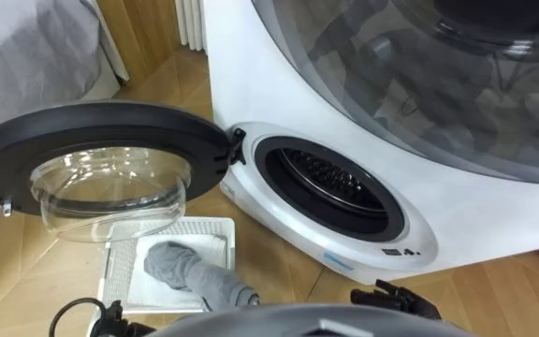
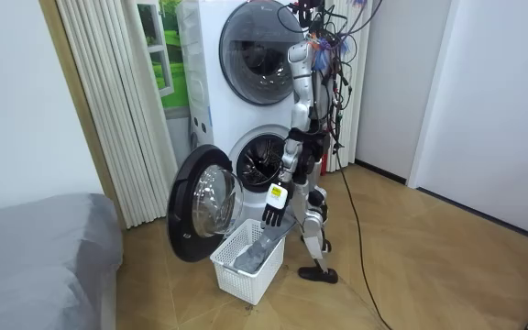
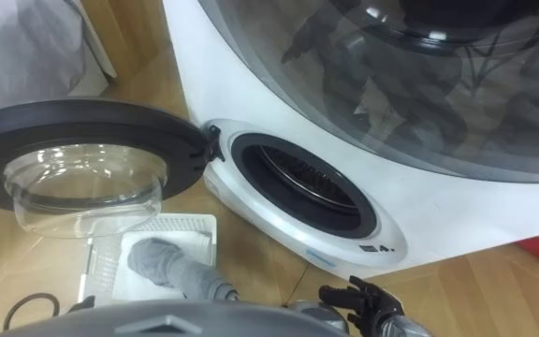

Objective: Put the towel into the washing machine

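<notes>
Now the left hand (image 2: pixel 275 209) is open, the towel (image 1: pixel 178 267) slanting upward lengthwise out of the basket (image 2: pixel 235 279).

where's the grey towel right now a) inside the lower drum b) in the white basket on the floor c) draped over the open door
b: the grey towel lies in the white basket on the floor, just under the open washing machine door.
</notes>
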Available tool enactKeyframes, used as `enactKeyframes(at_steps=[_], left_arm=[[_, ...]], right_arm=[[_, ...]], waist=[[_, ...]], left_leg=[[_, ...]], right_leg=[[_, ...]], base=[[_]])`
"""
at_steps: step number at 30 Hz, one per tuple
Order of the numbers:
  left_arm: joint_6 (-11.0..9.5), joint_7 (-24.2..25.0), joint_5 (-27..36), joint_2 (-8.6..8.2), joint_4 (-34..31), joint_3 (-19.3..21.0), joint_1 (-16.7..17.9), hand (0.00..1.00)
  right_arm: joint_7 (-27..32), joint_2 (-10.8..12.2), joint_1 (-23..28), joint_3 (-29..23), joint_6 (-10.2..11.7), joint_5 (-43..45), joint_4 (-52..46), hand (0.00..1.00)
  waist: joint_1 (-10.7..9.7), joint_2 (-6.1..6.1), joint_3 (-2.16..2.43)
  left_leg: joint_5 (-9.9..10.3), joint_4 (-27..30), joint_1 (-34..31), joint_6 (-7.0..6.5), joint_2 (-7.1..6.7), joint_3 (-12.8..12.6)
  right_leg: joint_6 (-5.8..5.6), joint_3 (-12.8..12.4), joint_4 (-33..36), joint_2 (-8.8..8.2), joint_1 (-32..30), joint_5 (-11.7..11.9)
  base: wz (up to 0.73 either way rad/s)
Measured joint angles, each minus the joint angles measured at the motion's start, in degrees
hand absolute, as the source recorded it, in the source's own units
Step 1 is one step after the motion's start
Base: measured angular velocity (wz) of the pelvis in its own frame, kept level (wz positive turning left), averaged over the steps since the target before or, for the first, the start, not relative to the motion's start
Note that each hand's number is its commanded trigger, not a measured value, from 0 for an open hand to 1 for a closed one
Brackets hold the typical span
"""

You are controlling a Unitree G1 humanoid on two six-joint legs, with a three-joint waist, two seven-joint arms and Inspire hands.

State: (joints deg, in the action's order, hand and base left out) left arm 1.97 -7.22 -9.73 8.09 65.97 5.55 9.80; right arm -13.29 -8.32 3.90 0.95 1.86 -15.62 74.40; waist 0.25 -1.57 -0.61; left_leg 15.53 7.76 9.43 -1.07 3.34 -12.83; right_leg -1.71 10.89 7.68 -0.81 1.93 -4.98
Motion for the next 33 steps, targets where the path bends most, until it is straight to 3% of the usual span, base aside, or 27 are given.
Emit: enactKeyframes(at_steps=[7,18,26,30,33], left_arm=[[0.00,0.03,-0.01,0.09,0.19,-0.01,-0.15,0.00],[-0.38,0.10,-0.01,-0.21,0.27,-0.41,-1.25,0.00],[-2.31,-0.08,-2.33,-0.15,0.28,-2.47,-3.93,0.00],[-4.28,-0.22,-5.93,-0.06,0.21,-4.10,-7.54,0.00],[-6.09,-1.08,-6.75,-0.53,1.15,-7.00,-10.89,0.00]], right_arm=[[-0.02,0.00,-0.01,0.00,0.07,0.41,-0.11,0.00],[0.03,-0.17,-0.22,0.48,0.66,0.21,-0.14,0.00],[-0.59,-0.54,-3.49,2.06,1.39,0.97,1.19,0.00],[-0.66,-0.56,-6.05,4.83,2.27,2.65,1.93,0.00],[-0.61,-0.53,-8.53,6.94,2.56,3.29,2.35,0.00]], waist=[[0.00,-0.01,0.10],[-0.07,1.01,0.42],[-0.18,1.42,0.57],[-0.16,1.85,0.24],[-0.12,2.22,-0.35]], left_leg=[[0.00,0.08,-0.32,0.00,-0.01,-0.04],[0.00,0.57,-1.83,0.00,-0.01,-0.61],[-0.03,2.28,-6.96,-0.04,-0.07,-0.56],[-0.06,3.40,-9.35,-0.04,-0.04,-0.50],[-0.17,4.10,-11.90,-0.18,-0.10,-0.54]], right_leg=[[0.00,-0.10,0.03,0.01,-0.38,0.00],[0.14,-0.62,0.20,-0.03,-1.88,0.09],[0.42,-0.84,1.27,-0.28,-6.77,0.28],[0.48,-0.93,2.30,-0.49,-9.52,0.31],[0.51,-0.91,4.04,-0.94,-12.64,0.29]], base=[[0.00],[-0.03],[-0.01],[-0.03],[-0.02]])
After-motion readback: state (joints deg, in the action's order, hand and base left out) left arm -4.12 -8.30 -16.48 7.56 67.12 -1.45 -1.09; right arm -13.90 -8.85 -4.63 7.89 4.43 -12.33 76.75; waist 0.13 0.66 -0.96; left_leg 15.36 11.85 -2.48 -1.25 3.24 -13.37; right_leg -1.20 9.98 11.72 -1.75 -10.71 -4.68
